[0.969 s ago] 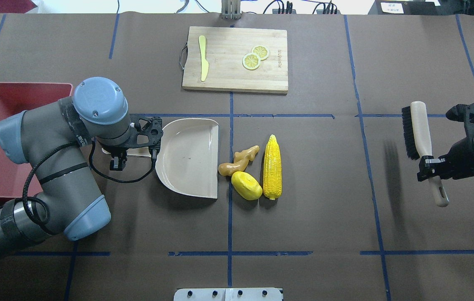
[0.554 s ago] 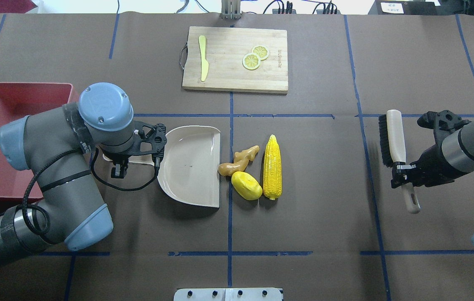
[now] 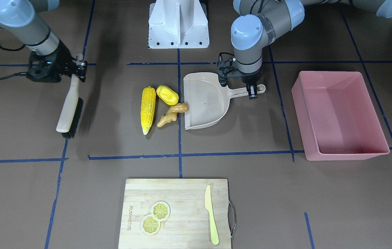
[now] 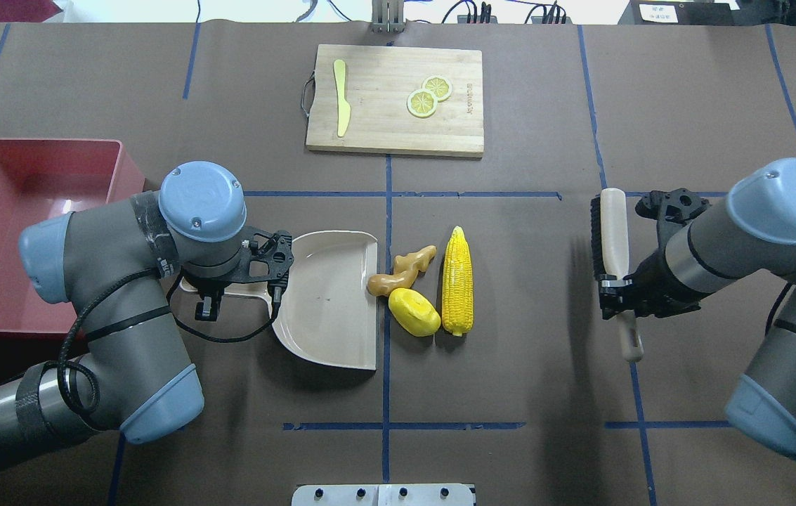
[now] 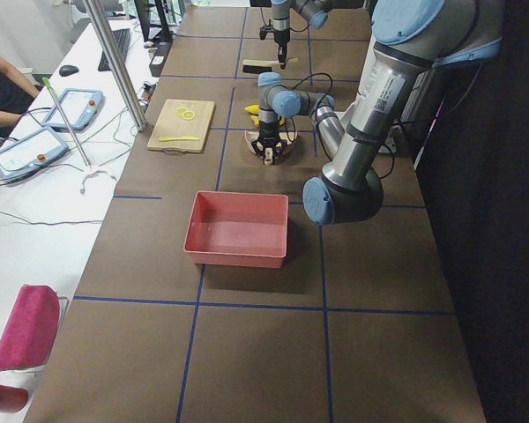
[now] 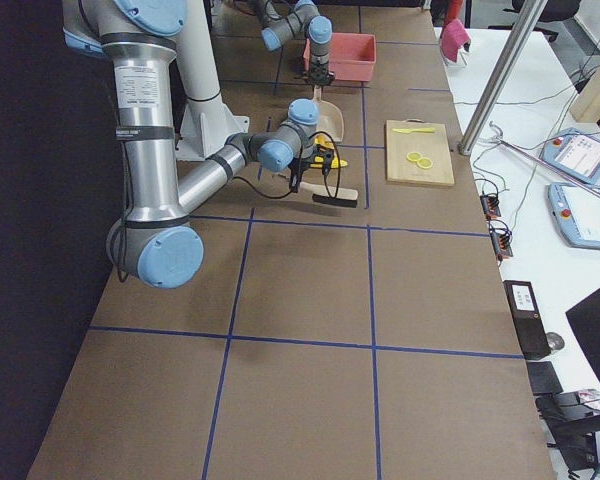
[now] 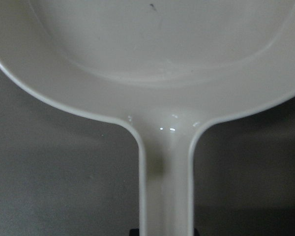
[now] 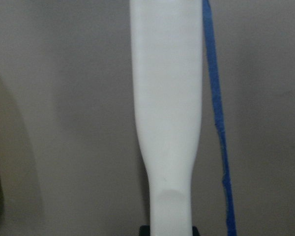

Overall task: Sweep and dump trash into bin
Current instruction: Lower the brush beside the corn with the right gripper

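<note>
The trash lies mid-table: a yellow corn cob (image 4: 457,281), a smooth yellow lump (image 4: 414,312) and a tan ginger root (image 4: 403,270). Just left of it sits the beige dustpan (image 4: 327,299), its open lip touching the ginger's end. My left gripper (image 4: 229,284) is shut on the dustpan's handle (image 7: 166,187). To the right of the corn, my right gripper (image 4: 615,295) is shut on the handle of a black-bristled brush (image 4: 612,232), held a good way from the corn. The pink bin (image 4: 46,142) stands at the far left with nothing in it.
A wooden cutting board (image 4: 395,98) at the table's far side carries a pale knife (image 4: 341,105) and two lemon slices (image 4: 429,96). Blue tape lines cross the brown table. The robot's white base (image 3: 178,24) stands on the near side.
My left arm has slid the dustpan a little toward the near side. My right arm has carried the brush leftward, closer to the corn.
</note>
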You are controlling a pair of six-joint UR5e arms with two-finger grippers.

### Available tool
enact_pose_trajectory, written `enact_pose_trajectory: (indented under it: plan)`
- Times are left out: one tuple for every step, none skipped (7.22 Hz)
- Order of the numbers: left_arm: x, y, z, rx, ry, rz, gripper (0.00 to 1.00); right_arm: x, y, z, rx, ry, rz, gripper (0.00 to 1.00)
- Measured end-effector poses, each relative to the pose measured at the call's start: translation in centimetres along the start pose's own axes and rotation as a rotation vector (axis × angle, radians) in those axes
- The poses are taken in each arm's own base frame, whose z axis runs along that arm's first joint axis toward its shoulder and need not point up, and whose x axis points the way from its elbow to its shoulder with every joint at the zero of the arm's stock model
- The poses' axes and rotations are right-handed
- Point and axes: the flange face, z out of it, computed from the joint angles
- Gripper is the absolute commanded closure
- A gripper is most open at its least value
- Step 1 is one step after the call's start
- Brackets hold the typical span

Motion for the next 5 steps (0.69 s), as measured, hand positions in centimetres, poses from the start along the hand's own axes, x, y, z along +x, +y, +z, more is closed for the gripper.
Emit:
enact_pose_trajectory:
  plan:
    - [0.0, 0.0, 0.2, -0.005, 0.003, -0.001, 1.0, -3.1, 1.0, 0.4, -0.005, 0.017, -0.004, 1.0]
    - [-0.1, -0.1, 0.3, -0.009, 0.005, -0.002, 1.0, -5.5, 1.8, 0.7, -0.006, 0.037, -0.012, 1.0]
    - [-0.2, -0.2, 0.4, -0.011, 0.006, -0.003, 1.0, -7.1, 2.6, 1.0, -0.01, 0.051, -0.024, 1.0]
    - [-0.4, -0.5, 0.3, -0.011, 0.003, -0.004, 1.0, -7.8, 3.2, 1.3, -0.01, 0.06, -0.034, 1.0]
    - [-0.6, -0.7, 0.2, -0.013, -0.003, -0.005, 1.0, -8.2, 3.6, 1.6, -0.009, 0.065, -0.042, 1.0]
